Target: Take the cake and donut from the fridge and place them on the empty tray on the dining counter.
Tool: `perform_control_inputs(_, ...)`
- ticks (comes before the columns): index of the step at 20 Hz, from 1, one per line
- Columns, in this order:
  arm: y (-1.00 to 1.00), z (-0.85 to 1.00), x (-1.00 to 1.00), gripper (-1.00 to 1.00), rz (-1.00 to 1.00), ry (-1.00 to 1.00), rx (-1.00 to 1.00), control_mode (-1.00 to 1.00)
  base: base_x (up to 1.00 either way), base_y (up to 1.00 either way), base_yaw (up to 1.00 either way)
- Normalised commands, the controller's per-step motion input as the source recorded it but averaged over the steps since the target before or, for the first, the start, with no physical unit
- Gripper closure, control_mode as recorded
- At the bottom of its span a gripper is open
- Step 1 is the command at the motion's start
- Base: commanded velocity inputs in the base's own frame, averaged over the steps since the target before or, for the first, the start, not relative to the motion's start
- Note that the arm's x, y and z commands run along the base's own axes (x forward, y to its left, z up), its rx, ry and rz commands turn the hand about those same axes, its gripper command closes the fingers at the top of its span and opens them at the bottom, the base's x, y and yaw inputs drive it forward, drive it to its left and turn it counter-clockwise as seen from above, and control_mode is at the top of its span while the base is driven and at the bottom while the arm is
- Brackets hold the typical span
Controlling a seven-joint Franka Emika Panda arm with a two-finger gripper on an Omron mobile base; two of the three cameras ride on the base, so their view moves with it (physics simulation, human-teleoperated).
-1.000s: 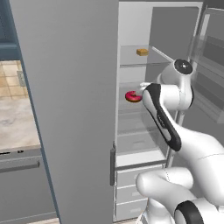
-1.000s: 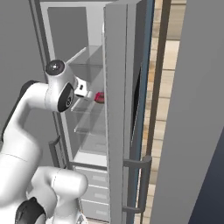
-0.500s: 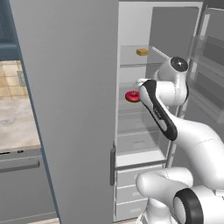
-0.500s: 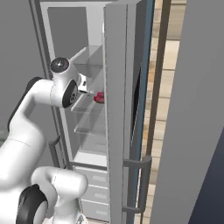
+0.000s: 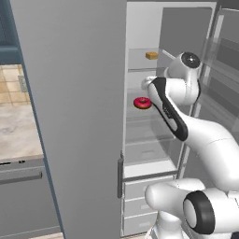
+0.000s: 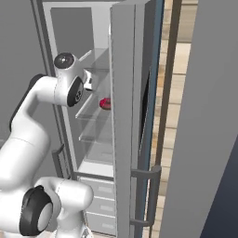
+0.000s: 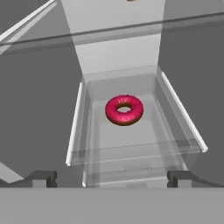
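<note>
The fridge [image 5: 79,116] stands open, its door swung wide on the right. A red-pink frosted donut [image 7: 124,109] lies flat in a clear shelf bin, straight ahead of my gripper [image 7: 111,179]. The gripper is open, with one fingertip at each side and nothing between them, and it stays short of the bin's front wall. In the left base view the donut [image 5: 142,102] sits on the middle shelf, just below and left of my hand. One shelf higher rests the small tan cake [image 5: 151,55]. The right base view has the donut [image 6: 105,103] partly hidden behind the door edge.
Glass shelves and the bin's clear walls [image 7: 179,111] close in the donut on both sides. A glass shelf edge [image 7: 118,33] runs above it. Drawers [image 5: 140,196] fill the fridge's lower part. The open door [image 6: 125,116] stands close on the right of the arm.
My hand has risen a little and reached further into the fridge above the donut's shelf. The donut and the cake have not moved, and the gripper has stayed open.
</note>
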Motion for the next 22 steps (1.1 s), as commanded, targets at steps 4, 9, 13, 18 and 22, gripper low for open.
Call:
perform_control_inputs(4,-0.15,0.31,0.12,-1.00,0.00,0.00,0.00,-1.00,0.00,0.00,0.00)
perform_control_inputs(9,-0.34,0.04,0.40,-1.00,-0.01,0.00,0.00,-1.00,0.00,0.00,0.00)
perform_control_inputs(13,-0.21,0.00,0.40,-1.00,0.00,-0.05,-0.02,-1.00,0.00,0.00,0.00)
perform_control_inputs(18,-0.01,0.00,0.19,-1.00,0.00,-0.15,-0.08,-1.00,0.00,0.00,0.00)
perform_control_inputs(22,0.00,0.01,0.12,-1.00,0.00,-0.14,-0.08,-1.00,0.00,0.00,0.00)
